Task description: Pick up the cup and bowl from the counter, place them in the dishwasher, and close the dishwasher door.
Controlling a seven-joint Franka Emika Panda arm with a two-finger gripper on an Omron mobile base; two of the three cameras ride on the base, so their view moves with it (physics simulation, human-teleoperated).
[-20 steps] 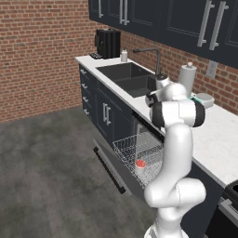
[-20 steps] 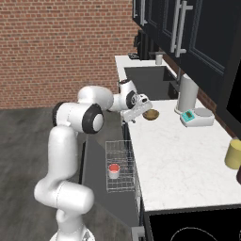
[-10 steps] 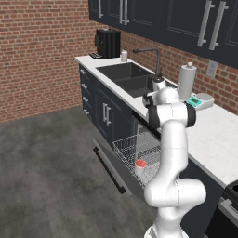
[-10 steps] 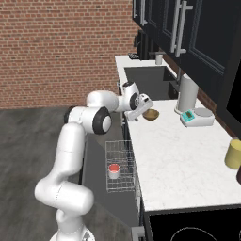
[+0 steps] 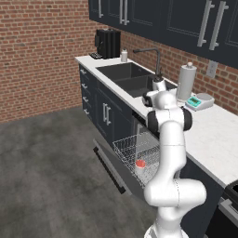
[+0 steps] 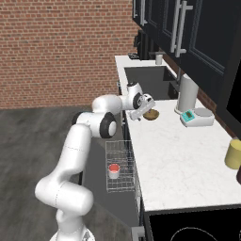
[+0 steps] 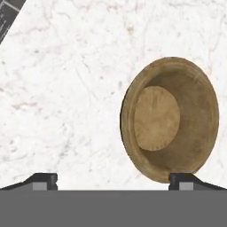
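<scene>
Fingers over bowl, spread wide, empty.
Bowl sat on counter ahead of the fingers, nearer one tip. Cup stood in the dishwasher rack.

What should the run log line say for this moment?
cup: in dishwasher rack | bowl: on counter | gripper: open above bowl | door: open

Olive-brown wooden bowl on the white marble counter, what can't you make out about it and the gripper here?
- Left base view: the robot's white arm hides the olive-brown wooden bowl on the white marble counter.
- Right base view: the gripper beside the bowl is too small to judge contact.
</scene>
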